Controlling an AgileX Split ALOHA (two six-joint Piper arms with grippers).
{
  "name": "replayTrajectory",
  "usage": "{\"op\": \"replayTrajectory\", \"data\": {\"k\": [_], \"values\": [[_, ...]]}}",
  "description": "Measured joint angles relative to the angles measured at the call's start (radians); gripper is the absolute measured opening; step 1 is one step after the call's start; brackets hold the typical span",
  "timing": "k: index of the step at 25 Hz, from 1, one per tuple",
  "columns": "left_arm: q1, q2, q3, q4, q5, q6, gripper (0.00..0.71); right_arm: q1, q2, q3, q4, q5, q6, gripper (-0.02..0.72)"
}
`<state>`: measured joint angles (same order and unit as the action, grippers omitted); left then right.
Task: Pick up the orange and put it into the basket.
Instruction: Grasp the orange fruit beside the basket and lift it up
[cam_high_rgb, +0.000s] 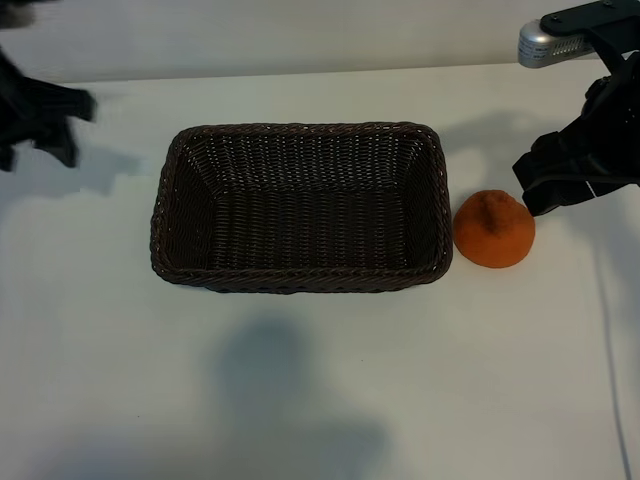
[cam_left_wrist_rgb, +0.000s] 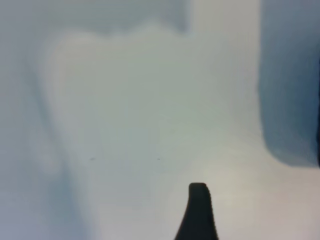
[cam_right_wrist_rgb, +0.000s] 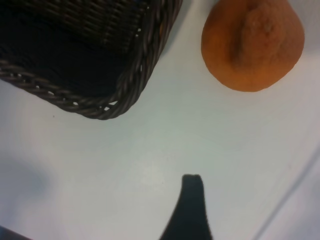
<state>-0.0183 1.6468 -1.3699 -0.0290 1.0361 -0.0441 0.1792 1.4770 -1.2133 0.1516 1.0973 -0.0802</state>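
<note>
Orange beside basket; both end effectors partly cropped.

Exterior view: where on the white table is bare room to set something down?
Wide bare table lies in front of the dark brown woven wicker basket, and some left of it. It is crowded right of the basket, by the dimpled orange and right gripper.

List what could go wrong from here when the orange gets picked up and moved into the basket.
1. The small round orange fruit sits almost against the dark brown woven wicker basket, so a finger of the right gripper coming down on that side may snag the rim.
2. The fruit is round with a raised stem end; an off-centre squeeze could send it rolling over the white table.
3. Carried too low, it may knock the basket wall.
</note>
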Motion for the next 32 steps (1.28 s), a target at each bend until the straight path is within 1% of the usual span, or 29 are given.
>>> {"op": "replayTrajectory", "data": {"k": [2, 4, 5, 6, 11, 16, 19, 24, 27, 32], "values": [[0.06, -0.046, 0.0, -0.028, 0.002, 0.033, 0.589, 0.0, 0.0, 0.0, 0.0, 0.0, 0.0, 0.595], [0.107, -0.093, 0.0, -0.084, 0.002, 0.069, 0.589, 0.0, 0.0, 0.0, 0.0, 0.0, 0.0, 0.595], [0.123, -0.118, 0.0, -0.105, 0.002, 0.089, 0.589, 0.0, 0.0, 0.0, 0.0, -0.001, 0.0, 0.595], [0.129, -0.142, 0.0, -0.124, 0.002, 0.107, 0.588, 0.0, 0.0, 0.0, 0.0, -0.001, 0.0, 0.595], [0.134, -0.207, 0.0, -0.164, 0.009, 0.138, 0.588, 0.0, 0.0, 0.0, 0.0, -0.001, 0.0, 0.595], [0.134, -0.26, 0.0, -0.195, 0.051, 0.178, 0.588, 0.0, 0.0, 0.0, 0.0, -0.001, 0.0, 0.595], [0.134, -0.35, 0.0, -0.242, 0.057, 0.225, 0.586, 0.0, 0.0, 0.0, 0.0, -0.001, 0.0, 0.595], [0.134, -0.549, 0.003, -0.268, 0.063, 0.278, 0.584, 0.0, 0.0, 0.0, 0.0, -0.001, 0.0, 0.595], [0.134, -0.691, 0.065, -0.27, 0.054, 0.297, 0.584, 0.0, 0.0, 0.0, 0.0, -0.001, 0.0, 0.595], [0.134, -0.981, 0.267, -0.263, -0.018, 0.313, 0.583, 0.0, 0.0, 0.0, 0.0, -0.001, 0.0, 0.595]]}}
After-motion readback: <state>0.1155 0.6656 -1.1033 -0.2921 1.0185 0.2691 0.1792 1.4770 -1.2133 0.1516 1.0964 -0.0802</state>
